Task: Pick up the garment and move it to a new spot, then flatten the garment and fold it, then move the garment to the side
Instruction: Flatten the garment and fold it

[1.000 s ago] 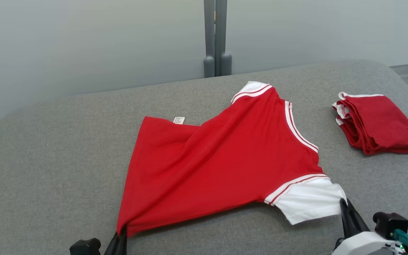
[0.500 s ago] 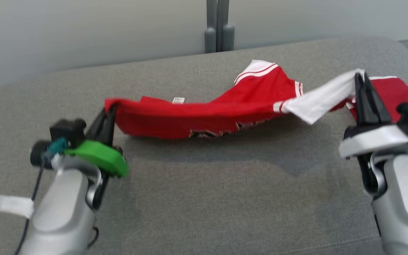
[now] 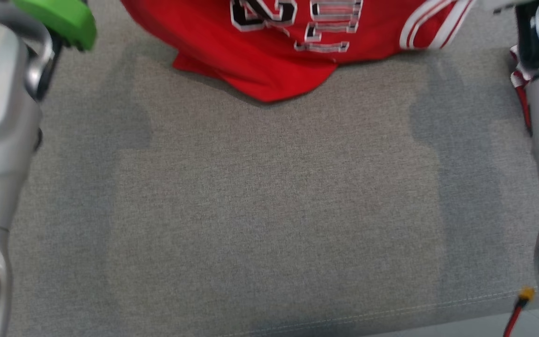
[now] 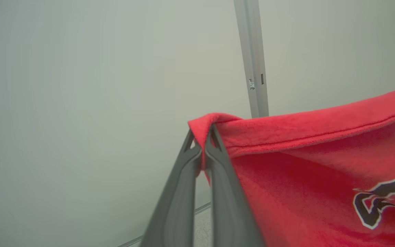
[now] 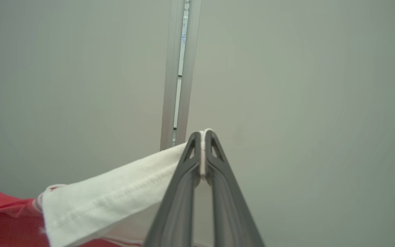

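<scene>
While the garment [image 3: 260,61] hangs stretched between the two arms over the far part of the bench [image 3: 269,210], the step in hand looks like carrying it to its new spot and laying it out flat. The left tool [image 4: 204,137] is clamped fully shut on a folded corner of the red hem. The right tool [image 5: 203,137] is pinched just as tight on the edge of the white sleeve [image 5: 115,195]. To do this well, the arms should hold level and well apart so the top edge is taut. Then they should come down together, letting the sagging lower fold meet the bench first and drawing the cloth towards the near side so it spreads without bunching. So thin a grip on the sleeve edge could slip under a hard tug. The garment is a red jersey with white, red-striped trim and black, white-edged lettering [image 3: 293,18]. Its lowest fold sits at or just above the bench; which one cannot be told.
</scene>
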`<state>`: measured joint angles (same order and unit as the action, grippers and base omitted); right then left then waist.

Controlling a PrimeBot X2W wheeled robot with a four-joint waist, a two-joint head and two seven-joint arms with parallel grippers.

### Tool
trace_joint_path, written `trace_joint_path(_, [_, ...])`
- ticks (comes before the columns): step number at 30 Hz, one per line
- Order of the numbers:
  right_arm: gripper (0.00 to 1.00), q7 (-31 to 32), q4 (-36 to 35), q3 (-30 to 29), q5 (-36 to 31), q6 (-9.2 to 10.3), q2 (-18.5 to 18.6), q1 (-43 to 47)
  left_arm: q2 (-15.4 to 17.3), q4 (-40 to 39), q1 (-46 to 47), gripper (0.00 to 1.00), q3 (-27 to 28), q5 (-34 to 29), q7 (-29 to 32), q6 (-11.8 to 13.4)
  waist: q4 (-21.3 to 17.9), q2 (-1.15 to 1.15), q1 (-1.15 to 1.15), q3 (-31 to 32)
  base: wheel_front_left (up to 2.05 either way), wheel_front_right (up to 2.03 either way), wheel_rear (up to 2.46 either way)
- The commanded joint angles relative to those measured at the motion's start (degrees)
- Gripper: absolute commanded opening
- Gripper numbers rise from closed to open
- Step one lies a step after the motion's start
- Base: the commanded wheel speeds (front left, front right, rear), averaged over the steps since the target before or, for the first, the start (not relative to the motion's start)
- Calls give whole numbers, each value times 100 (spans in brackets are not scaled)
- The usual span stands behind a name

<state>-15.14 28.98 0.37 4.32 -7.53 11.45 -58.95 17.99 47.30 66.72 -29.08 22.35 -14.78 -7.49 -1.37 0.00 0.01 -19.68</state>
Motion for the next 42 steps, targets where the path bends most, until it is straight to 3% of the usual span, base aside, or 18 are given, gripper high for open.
trace_joint_path(1, [0, 2, 85, -51, -213, 9, 51, -436, 118, -63, 454, 0, 52, -195, -51, 70, 96, 0, -1, -740, 0, 0, 0])
trace_joint_path(5, [0, 2, 349, -347, -825, 10, 111, -1538, 215, -360, 1252, 0, 165, -650, -36, 256, 106, 0, -1, -824, 0, 0, 0])
trace_joint_path(9, [0, 2, 179, -921, -1433, 10, 95, -2499, 243, -755, 1964, 0, 334, -990, -38, 389, 97, 0, -1, -812, 0, 0, 0])
trace_joint_path(15, [0, 3, -487, -1145, -1965, 9, -35, -3152, 270, -1351, 2257, 0, 680, -1213, -30, 325, 47, 0, -1, -1079, 0, 0, 0])
trace_joint_path(24, [0, 2, -396, -1161, -1557, 10, -21, -2387, 278, -1125, 1414, 0, 841, -1009, -31, 59, -11, 0, -1, -2035, 0, 0, 0])
trace_joint_path(29, [0, 3, -313, -978, -1094, 10, 0, -1771, 209, -1073, 830, 0, 931, -891, -31, 17, -60, 0, -1, -2197, 0, 0, 0])
trace_joint_path(38, [0, 2, -731, -706, 266, 10, 243, 288, -97, -1094, -939, 0, 762, -598, -32, 2, -121, 0, -1, -1667, 0, 0, 0])
trace_joint_path(42, [0, 2, -864, -702, 726, 10, 205, 1190, -336, -1083, -1737, 0, 1060, -349, -27, 5, -152, 0, -1, -1273, 0, 0, 0])
